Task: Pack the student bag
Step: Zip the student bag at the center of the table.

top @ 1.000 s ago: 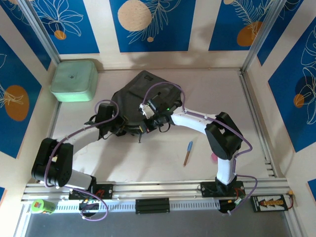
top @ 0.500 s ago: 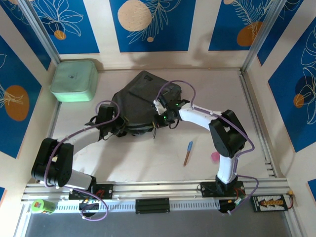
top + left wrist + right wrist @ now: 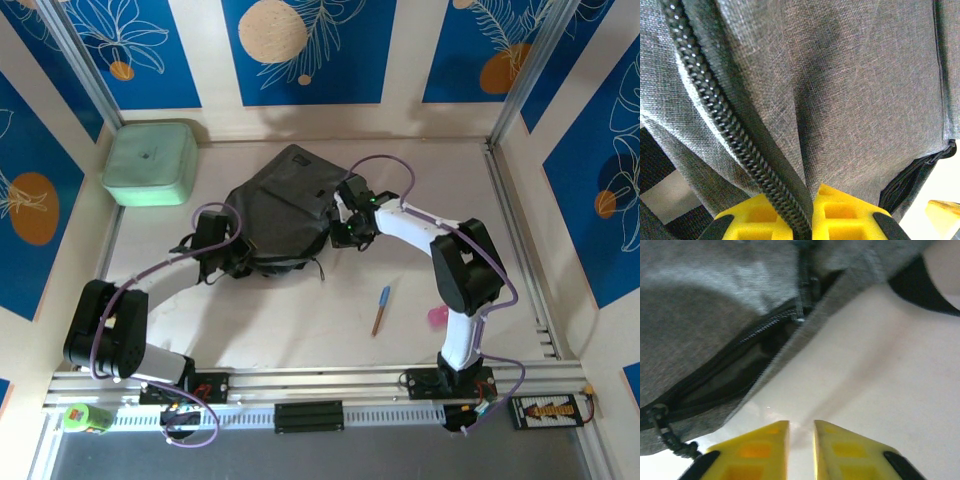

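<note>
While my left claw [image 3: 807, 212] pinches the zipper [image 3: 735, 140] edge of the student bag [image 3: 280, 215] mid-surface [image 3: 330, 335], my right claw [image 3: 801, 437] hangs narrowly parted and empty just beside the bag's right side. The unzipped opening [image 3: 725, 377] slants directly ahead of it.

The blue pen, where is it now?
Top view: the blue pen lies right of centre, on the near side of the student bag, left of a pink object.

A mint-green box [image 3: 150, 162] sits upper left on the pale table [image 3: 300, 335]. A blue pen [image 3: 381, 309] lies right of centre, with a small pink thing [image 3: 437, 317] near it.
</note>
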